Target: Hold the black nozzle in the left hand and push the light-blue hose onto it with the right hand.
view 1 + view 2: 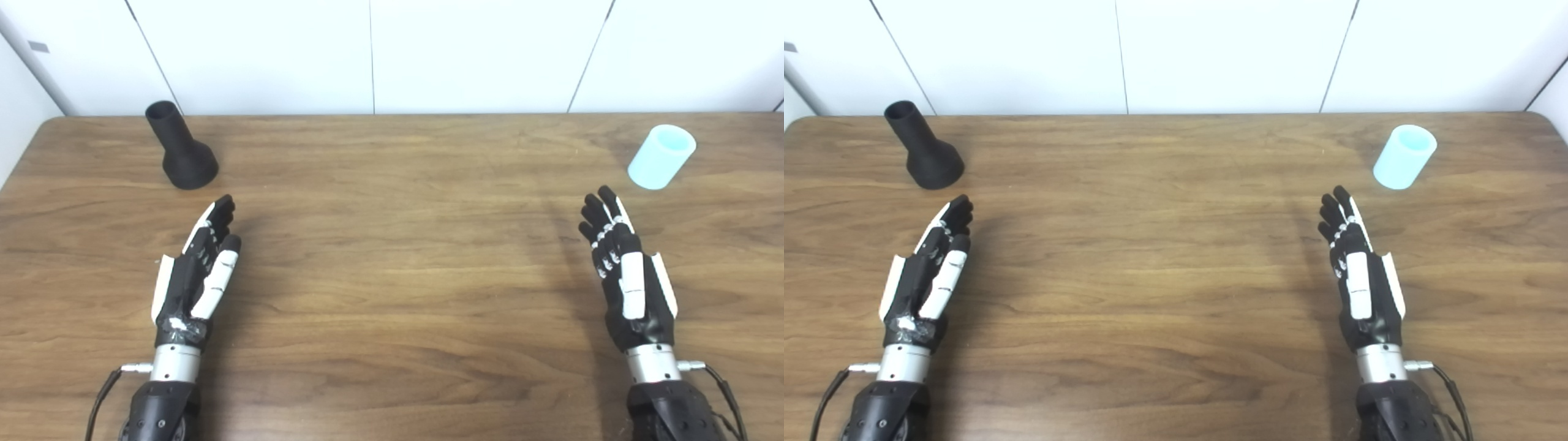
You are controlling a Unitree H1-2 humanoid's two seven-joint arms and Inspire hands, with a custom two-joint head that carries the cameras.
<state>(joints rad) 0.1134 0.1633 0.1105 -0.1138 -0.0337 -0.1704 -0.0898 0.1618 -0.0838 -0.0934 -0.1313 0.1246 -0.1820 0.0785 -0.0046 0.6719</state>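
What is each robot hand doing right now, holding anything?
Left robot hand: open, holding nothing.
Right robot hand: open, holding nothing.

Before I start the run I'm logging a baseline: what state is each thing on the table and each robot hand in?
black nozzle: standing on its wide base, narrow open end up, untouched.
light-blue hose: short piece standing on end, open top, untouched.
left robot hand: open, empty, short of the nozzle.
right robot hand: open, empty, short of the hose.
wooden table: carrying both parts, far apart.
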